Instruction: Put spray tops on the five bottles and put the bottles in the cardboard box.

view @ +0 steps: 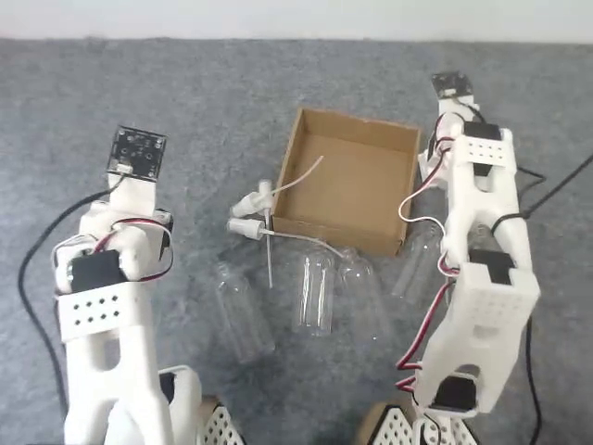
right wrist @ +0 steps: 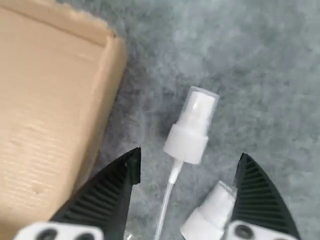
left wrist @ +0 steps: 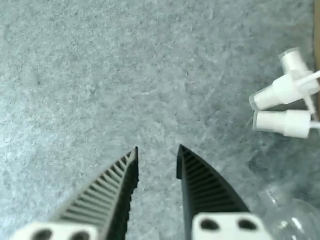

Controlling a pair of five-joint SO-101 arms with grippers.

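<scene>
Closest to the lens, the right gripper (right wrist: 190, 155) is held with its black ribbed jaws spread wide above the grey carpet-like table cover (right wrist: 260, 60). Between them lies a white plastic spray top with a clear cap and a thin dip tube (right wrist: 191, 131), touched by neither jaw. A second white spray top (right wrist: 207, 222) lies just beside one jaw, and the wall of the open brown cardboard box (right wrist: 45, 115) stands near the other.

The step in hand is judged to be the pickup of the first top. It is best done with the jaws lowered squarely on either side of the white collar. That way the rigid part is gripped, not the clear cap or the tube, which would likely slip or bend. The neighbouring top should be left outside the closing jaw, and the box wall should not be nudged.

The left gripper (left wrist: 157, 149) hangs over bare cover with its jaws a little apart and nothing between them. Three white spray tops (left wrist: 280, 94) lie well to one side of it, near a clear plastic bottle (left wrist: 287, 210). From above, a row of clear plastic bottles (view: 313, 292) is seen lying flat in front of the box, with no tops fitted as far as can be told. A bottle will probably have to be steadied by the left gripper, and the tube fed into the neck first.
</scene>
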